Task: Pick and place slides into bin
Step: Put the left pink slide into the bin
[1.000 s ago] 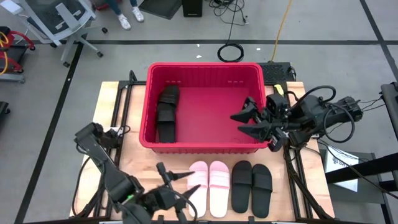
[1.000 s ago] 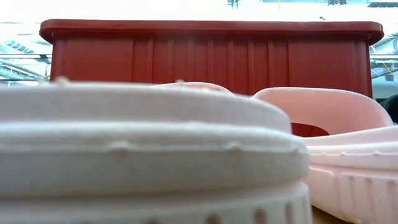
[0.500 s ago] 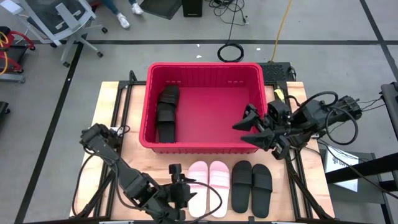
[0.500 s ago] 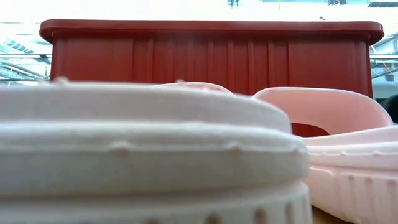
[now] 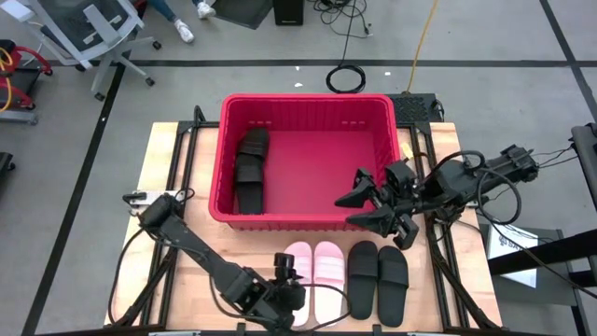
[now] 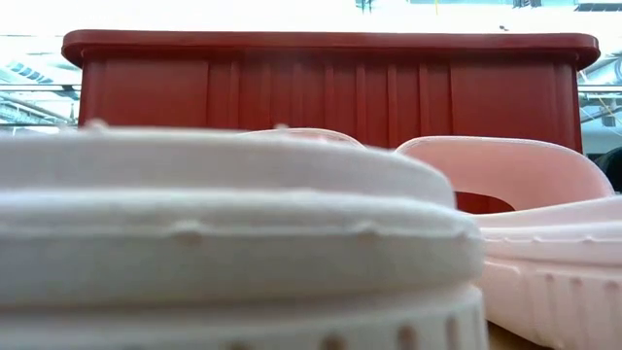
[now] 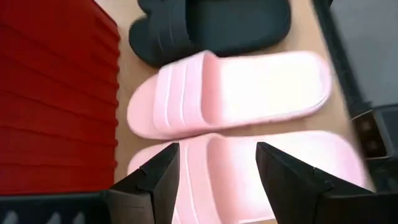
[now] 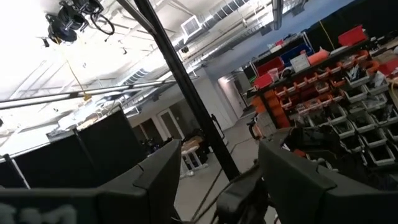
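The red bin (image 5: 303, 217) stands at the table's far middle, with black slides (image 5: 249, 169) lying in its left part. Two pale pink slides (image 5: 297, 278) (image 5: 328, 280) and two black slides (image 5: 362, 277) (image 5: 393, 283) lie side by side on the table near the front edge. My left gripper (image 5: 290, 273) is open over the left pink slide; in its wrist view its fingers (image 7: 217, 171) stand on either side of that slide's strap end (image 7: 205, 155). My right gripper (image 5: 359, 207) is open and empty over the bin's near right corner. The low view shows the pink slides (image 6: 233, 233) close up before the bin wall (image 6: 330, 87).
The bin's near wall (image 7: 56, 93) stands just beyond the slides' toe ends. The wooden table (image 5: 168, 177) has bare room left of the bin. Cables and the right arm's body (image 5: 466, 182) lie along the table's right side.
My left gripper has come down over the left pink slide. My right gripper has come from over the bin's right part toward the near edge, to above the bin's near wall. The slides have not moved.
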`<state>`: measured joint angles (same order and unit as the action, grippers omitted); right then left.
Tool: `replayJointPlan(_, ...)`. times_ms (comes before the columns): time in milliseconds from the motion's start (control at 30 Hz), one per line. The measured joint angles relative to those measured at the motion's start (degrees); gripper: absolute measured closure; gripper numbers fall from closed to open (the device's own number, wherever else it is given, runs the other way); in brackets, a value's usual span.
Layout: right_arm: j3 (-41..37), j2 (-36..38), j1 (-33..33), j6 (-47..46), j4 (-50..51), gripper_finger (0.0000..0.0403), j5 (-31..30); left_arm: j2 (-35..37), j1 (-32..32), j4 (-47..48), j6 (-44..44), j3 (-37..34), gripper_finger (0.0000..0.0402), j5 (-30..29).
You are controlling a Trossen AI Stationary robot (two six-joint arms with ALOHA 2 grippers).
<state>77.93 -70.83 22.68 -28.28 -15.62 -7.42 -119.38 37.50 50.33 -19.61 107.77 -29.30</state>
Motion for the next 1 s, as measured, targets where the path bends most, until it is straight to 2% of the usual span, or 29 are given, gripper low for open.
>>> replayJointPlan(633, 0.0, -0.1, 0.0, -1.0, -0.8, 0.0197, 0.0, -7.2, -4.6, 3.2, 3.0, -0.1, 0.0197, 5.3)
replayJointPlan(767, 0.0, -0.1, 0.0, -1.1, -0.8, 0.0197, 0.0, -7.4, -5.5, 3.2, 1.4, -2.1, 0.0197, 4.2)
replayJointPlan(1000, 0.0, -0.1, 0.1, -1.3, -0.8, 0.0197, 0.0, -7.4, -7.2, -0.4, 0.7, -7.2, 0.0197, 8.2)
